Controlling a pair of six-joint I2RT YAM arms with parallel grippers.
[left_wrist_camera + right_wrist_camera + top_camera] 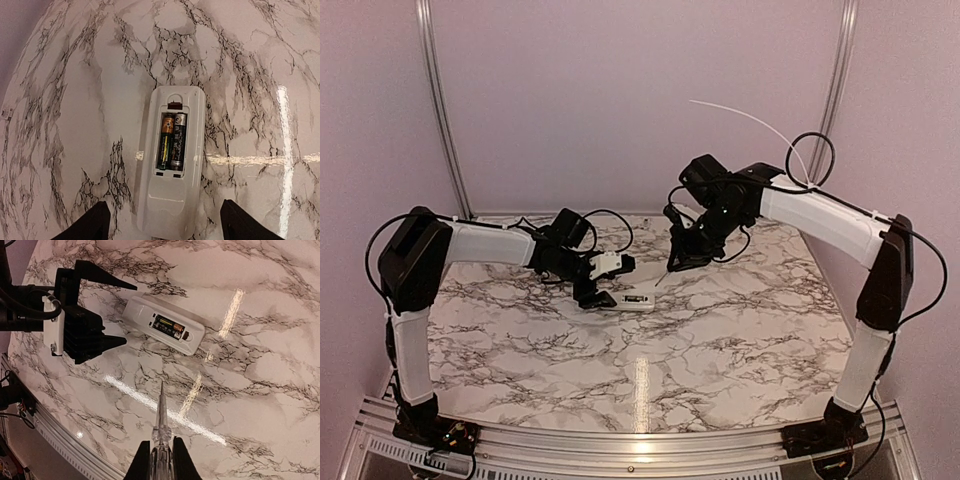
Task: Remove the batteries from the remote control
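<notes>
The white remote control [170, 205] lies face down on the marble table [740, 340], its back recess uncovered. Two batteries [172, 141] sit side by side in the recess, also showing as batteries [168, 327] in the right wrist view. My left gripper [163, 202] is open, one finger on each side of the remote's near end, not touching it. My right gripper [161, 441] is shut on a clear pointed tool [161, 415], whose tip hangs above the table, short of the remote control [145, 312]. From above, the left gripper [610, 280] stands left of the remote control [635, 300]; the right gripper [678, 262] is behind it.
Pink walls enclose the table on three sides. An aluminium rail [620, 445] runs along the near edge between the arm bases. Black cables [610, 225] trail behind the left wrist.
</notes>
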